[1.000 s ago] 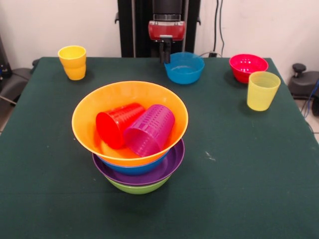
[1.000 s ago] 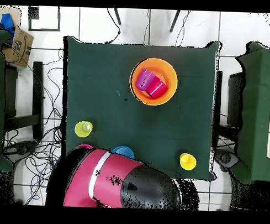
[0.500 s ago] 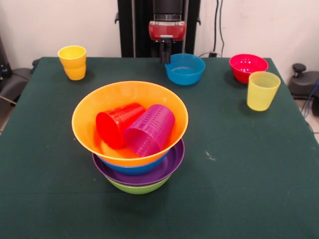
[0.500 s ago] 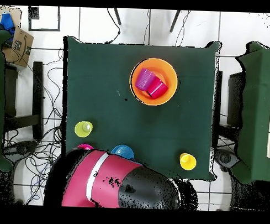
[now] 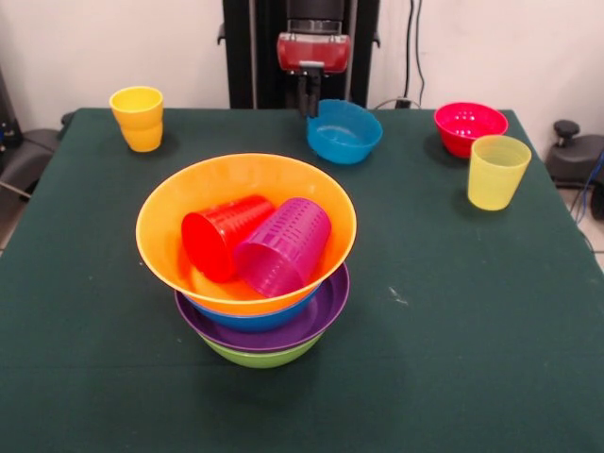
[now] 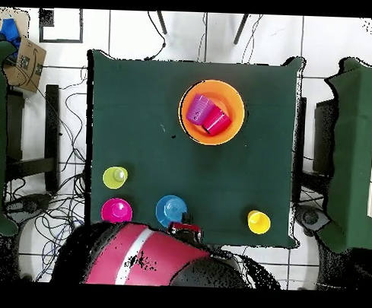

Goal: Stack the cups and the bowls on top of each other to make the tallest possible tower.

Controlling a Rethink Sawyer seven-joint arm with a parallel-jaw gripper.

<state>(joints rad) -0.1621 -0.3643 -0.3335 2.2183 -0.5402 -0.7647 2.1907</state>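
Note:
The tower stands at the table's middle: a green bowl (image 5: 264,358), a purple bowl (image 5: 326,308), a blue bowl (image 5: 269,319) and a wide orange bowl (image 5: 162,203) (image 6: 233,101) on top. A red cup (image 5: 225,236) and a purple cup (image 5: 283,246) lie on their sides inside the orange bowl. My gripper (image 5: 308,106) (image 6: 185,225) is shut on the left rim of the small blue bowl (image 5: 345,132) (image 6: 170,210), which tilts with that rim raised. An orange-yellow cup (image 5: 139,117), a pale yellow cup (image 5: 495,171) and a small red-pink bowl (image 5: 469,125) stand apart near the far edge.
The dark green table (image 5: 453,311) has its far edge just behind the blue bowl. In the overhead view the red arm (image 6: 140,257) covers the table's bottom edge, and cables and chairs surround the table.
The gripper has risen a little and shifted left, and the small blue bowl has tipped and moved left with it. In the overhead view the arm has drawn back, uncovering the red-pink bowl.

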